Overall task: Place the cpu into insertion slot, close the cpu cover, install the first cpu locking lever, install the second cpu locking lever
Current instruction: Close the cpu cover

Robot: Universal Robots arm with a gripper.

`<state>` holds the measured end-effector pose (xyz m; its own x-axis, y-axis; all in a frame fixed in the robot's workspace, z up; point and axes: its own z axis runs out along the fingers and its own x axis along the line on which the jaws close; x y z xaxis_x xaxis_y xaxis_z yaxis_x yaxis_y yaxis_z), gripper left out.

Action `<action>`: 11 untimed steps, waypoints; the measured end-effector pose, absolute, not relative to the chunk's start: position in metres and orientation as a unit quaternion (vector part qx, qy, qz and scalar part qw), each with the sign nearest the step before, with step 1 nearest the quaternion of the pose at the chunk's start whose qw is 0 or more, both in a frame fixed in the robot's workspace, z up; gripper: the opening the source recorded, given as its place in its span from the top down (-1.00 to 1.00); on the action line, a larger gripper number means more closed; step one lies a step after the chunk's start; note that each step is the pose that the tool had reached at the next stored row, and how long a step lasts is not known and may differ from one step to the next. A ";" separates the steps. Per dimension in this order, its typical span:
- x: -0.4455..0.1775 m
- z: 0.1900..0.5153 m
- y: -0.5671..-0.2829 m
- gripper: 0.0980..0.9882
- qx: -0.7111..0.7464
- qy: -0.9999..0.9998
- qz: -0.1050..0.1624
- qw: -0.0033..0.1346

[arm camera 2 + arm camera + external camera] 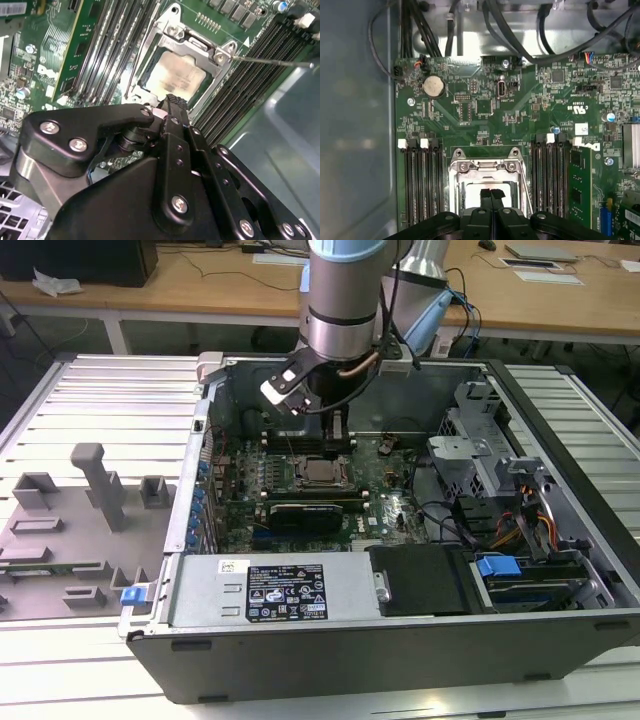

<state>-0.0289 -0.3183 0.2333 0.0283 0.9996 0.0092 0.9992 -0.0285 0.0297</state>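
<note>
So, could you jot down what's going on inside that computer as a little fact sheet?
Setting: open computer case, green board inside
Chip: lying flat on the board, metal top showing
Cover: silver frame lying down around the chip
Lever: thin metal rod sticking out from the cover's corner
Gripper: fingers together, holding nothing, right over the chip

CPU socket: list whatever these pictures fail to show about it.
1. Chip, second wrist view: its near edge sits behind the claw.
2. Cover, first wrist view: one side is hidden by the claw and cut by the picture's edge.
3. Socket, exterior view: too small to tell whether the cover is clamped down.
</note>
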 end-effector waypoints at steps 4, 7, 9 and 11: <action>-0.034 0.230 -0.319 0.98 0.717 0.697 0.014 0.007; -0.038 0.227 -0.319 0.98 0.717 0.697 0.013 0.008; -0.038 0.227 -0.319 0.98 0.698 0.716 0.013 0.008; -0.038 0.227 -0.319 0.98 0.689 0.724 0.013 0.008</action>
